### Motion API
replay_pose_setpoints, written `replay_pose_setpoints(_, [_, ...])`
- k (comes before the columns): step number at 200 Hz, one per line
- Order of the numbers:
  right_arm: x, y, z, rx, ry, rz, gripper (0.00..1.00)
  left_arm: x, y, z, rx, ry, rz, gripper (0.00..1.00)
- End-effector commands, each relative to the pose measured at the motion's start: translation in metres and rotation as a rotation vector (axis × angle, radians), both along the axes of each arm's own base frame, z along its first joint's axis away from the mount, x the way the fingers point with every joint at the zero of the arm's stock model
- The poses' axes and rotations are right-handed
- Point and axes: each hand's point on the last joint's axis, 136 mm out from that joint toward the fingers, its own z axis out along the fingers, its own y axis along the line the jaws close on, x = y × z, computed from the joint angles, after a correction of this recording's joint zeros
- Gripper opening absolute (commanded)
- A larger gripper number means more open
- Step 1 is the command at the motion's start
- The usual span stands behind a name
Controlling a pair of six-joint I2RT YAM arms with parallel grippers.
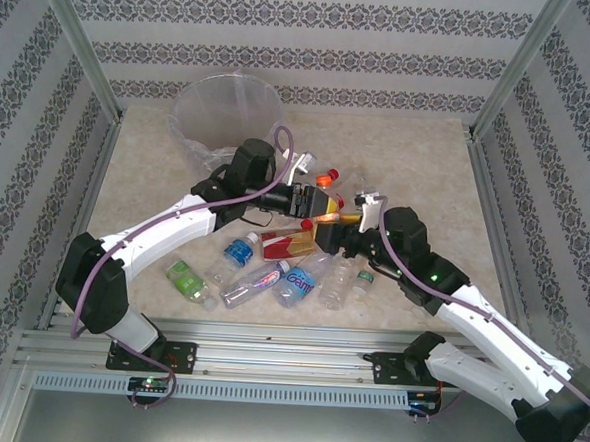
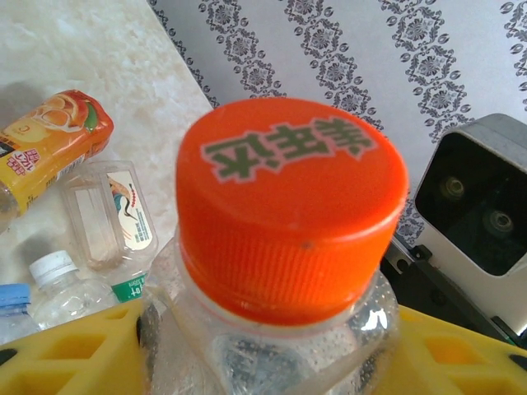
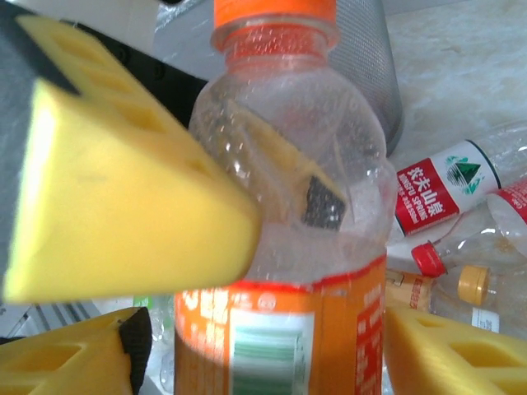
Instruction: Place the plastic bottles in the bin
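A clear bottle with an orange cap (image 2: 292, 197) and orange label (image 3: 288, 337) hangs above the table's middle (image 1: 325, 215). My left gripper (image 1: 311, 200) (image 2: 272, 346) is shut on its shoulder just under the cap, one yellow finger (image 3: 123, 189) pressed against it. My right gripper (image 1: 332, 233) (image 3: 263, 354) straddles the label lower down. It stands open, with a small gap beside its left pad. The bin (image 1: 226, 117) stands at the back, left of centre, its grey mesh wall (image 3: 370, 66) behind the bottle. Several more bottles lie on the table, among them a blue-capped one (image 1: 239, 250) and a green one (image 1: 186, 278).
A red-labelled bottle (image 3: 436, 193), a red cap (image 3: 426, 259) and a yellow cap (image 3: 473, 284) lie right of the held bottle. An orange-yellow bottle (image 2: 49, 148) and a flattened clear one (image 2: 111, 210) lie below left. Patterned walls and metal posts enclose the table (image 1: 419, 158).
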Motion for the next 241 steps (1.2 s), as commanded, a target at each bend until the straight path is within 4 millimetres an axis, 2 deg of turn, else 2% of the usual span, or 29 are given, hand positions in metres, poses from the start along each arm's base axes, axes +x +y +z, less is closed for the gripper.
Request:
replay_pose_setpoints(1, [-0.019,-0.003,0.010,-0.012,-0.017,0.057,0.79,-0.003,0.005,0.019,-0.004,-0.078,0.000,0.56])
replay_pose_setpoints(32, [-0.043,-0.019,0.013,-0.026,-0.016,0.079,0.91,0.000,0.011,0.024,0.022,-0.113,0.022,0.56])
replay_pose_setpoints(65, [-0.060,-0.037,0.023,-0.030,-0.046,0.067,0.98,0.004,0.020,0.037,0.076,-0.190,0.052,0.56])
replay_pose_setpoints(102, [-0.071,-0.049,0.041,-0.009,-0.102,0.060,0.98,0.007,0.033,0.073,0.130,-0.323,0.098,0.56])
replay_pose_setpoints(141, [-0.076,-0.058,0.054,-0.010,-0.156,0.043,0.98,0.024,0.055,0.114,0.255,-0.458,0.207,0.54])
replay_pose_setpoints(164, [-0.078,-0.064,0.057,-0.019,-0.179,0.031,0.98,0.039,0.074,0.138,0.356,-0.542,0.299,0.53])
replay_pose_setpoints(192, [-0.080,-0.070,0.057,-0.040,-0.187,0.016,0.98,0.061,0.096,0.156,0.471,-0.606,0.387,0.53])
replay_pose_setpoints(214, [-0.082,-0.074,0.058,-0.044,-0.192,0.006,0.98,0.083,0.113,0.163,0.575,-0.645,0.438,0.53])
replay_pose_setpoints(241, [-0.083,-0.076,0.056,-0.047,-0.190,0.004,0.98,0.115,0.135,0.161,0.683,-0.654,0.494,0.53])
